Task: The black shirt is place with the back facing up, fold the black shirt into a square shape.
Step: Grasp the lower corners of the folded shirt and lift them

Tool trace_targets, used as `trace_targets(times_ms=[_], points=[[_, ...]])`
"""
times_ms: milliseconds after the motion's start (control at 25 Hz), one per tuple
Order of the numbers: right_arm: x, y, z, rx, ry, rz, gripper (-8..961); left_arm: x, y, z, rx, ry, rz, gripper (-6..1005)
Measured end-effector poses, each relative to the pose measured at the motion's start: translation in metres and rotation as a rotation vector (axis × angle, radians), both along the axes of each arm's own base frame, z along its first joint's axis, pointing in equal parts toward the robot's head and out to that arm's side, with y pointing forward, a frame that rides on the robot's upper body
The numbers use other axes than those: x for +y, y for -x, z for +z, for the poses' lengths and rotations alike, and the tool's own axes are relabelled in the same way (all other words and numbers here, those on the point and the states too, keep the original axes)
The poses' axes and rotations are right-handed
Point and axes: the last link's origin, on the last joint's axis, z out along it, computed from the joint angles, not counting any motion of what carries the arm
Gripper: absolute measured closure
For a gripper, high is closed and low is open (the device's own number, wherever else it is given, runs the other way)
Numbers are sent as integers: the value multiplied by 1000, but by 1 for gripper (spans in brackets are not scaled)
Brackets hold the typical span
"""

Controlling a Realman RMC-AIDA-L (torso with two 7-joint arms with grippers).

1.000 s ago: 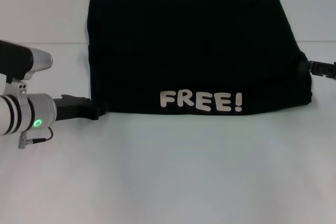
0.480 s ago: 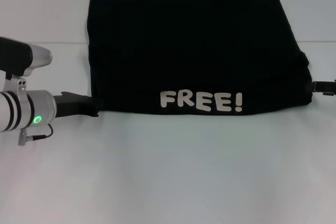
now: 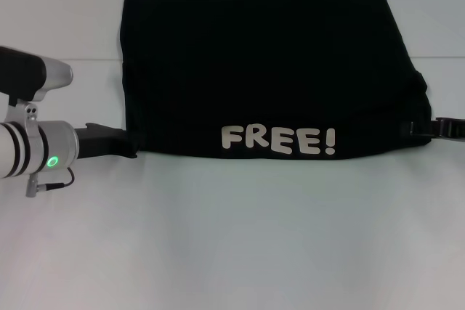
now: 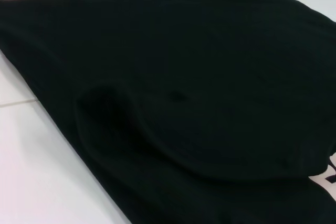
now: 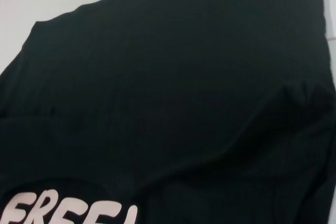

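Note:
The black shirt (image 3: 261, 70) lies on the white table as a wide folded rectangle. Its pale "FREE!" lettering (image 3: 278, 139) faces up near the front edge. My left gripper (image 3: 131, 147) lies low on the table, touching the shirt's left edge near the front-left corner. My right gripper (image 3: 417, 128) is at the shirt's right edge near the front-right corner, its tip against the fabric. The left wrist view is filled by the shirt (image 4: 184, 77) with a raised fold. The right wrist view shows the shirt (image 5: 173, 77) and part of the lettering (image 5: 68, 211).
The white table (image 3: 240, 237) stretches bare in front of the shirt and on both sides. A faint seam line (image 3: 87, 59) runs across the table behind my left arm.
My right gripper has moved down at the shirt's right edge. My left gripper has shifted only slightly. The shirt has kept its shape.

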Motion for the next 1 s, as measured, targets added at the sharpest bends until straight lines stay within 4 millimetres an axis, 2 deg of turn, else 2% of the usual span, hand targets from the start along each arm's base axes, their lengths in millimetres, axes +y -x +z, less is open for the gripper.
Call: trace_targets(times_ms=[200,400,520,720,1000], points=[[2,3,-10,-14,13,4,224,2,-1,1,3,-4,-2,988],[-3,0,-13,-13,6,9,347,2,0,2,6,-9,0,988],[-6,-2,-12,-6,5,16,580,2,0,2,7,-9,1,988],[-6,-4,-9,-11,2,20,778,2,1,1,6,-9,5,988],[-13,-11,-1,-3,-3,42,857,-1,2,3,-19,-8,28,989]])
